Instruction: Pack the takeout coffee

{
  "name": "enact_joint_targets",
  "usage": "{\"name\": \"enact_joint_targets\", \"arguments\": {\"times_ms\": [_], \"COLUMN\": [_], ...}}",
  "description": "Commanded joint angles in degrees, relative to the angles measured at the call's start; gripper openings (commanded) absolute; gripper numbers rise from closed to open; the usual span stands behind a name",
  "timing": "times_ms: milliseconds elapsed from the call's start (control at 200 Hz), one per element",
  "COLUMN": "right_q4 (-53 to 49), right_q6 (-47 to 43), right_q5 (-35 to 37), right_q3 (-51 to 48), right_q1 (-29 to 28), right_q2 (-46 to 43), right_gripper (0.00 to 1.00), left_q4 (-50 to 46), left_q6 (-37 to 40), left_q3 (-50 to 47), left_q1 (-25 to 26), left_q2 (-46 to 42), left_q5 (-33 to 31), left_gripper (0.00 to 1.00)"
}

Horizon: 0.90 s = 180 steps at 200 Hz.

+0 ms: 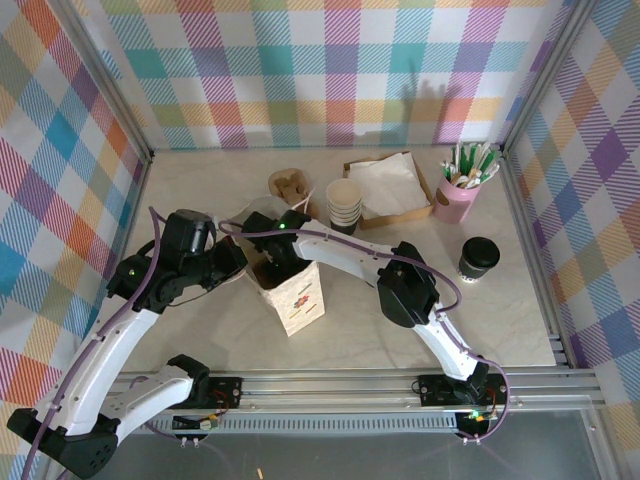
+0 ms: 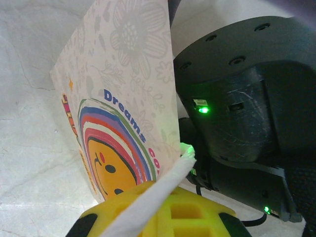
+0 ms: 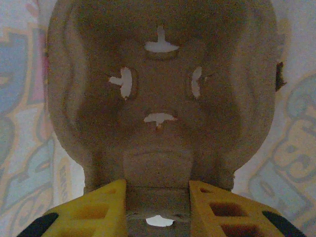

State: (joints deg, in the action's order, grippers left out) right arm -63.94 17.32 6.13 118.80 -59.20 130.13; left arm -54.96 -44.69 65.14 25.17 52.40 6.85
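The left hand [image 2: 159, 198] pinches the rim of the paper bag [image 1: 298, 296]. The right hand [image 3: 158, 202] reaches for a pulp carrier [image 3: 158, 98] inside it. The takeout coffee [image 1: 479, 257] stands well apart on the bench [image 1: 200, 335].

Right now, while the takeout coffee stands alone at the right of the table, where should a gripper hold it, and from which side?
Hold the takeout coffee by its side wall just below the black lid, jaws level, coming from the left. It stands upright and round, so opposite sides suit a pinch, and the lid's rim should stop slipping. The pink straw holder stands behind it.
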Motion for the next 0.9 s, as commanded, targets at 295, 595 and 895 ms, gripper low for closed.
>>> {"name": "enact_joint_targets", "arguments": {"times_ms": [295,595,895], "right_q4": [4.03,4.63,4.64], "right_q6": [0.96,0.75,0.52], "right_q5": [-1.82,-1.01,-0.85], "right_q3": [-5.7,-6.01,-5.63], "right_q1": [0.58,0.67,0.75], "right_q2": [0.26,0.07,-0.57], "right_gripper": [0.33,0.34,0.38], "left_q4": [-4.47,-5.92,-6.61], "left_q6": [0.7,0.4,0.28], "left_q3": [3.89,4.8,5.98], "left_q1": [-0.65,-0.72,-0.82], "left_q2": [0.37,0.07,-0.85], "left_q5": [0.52,-0.15,-1.14], "left_gripper": [0.0,0.0,0.0]}}
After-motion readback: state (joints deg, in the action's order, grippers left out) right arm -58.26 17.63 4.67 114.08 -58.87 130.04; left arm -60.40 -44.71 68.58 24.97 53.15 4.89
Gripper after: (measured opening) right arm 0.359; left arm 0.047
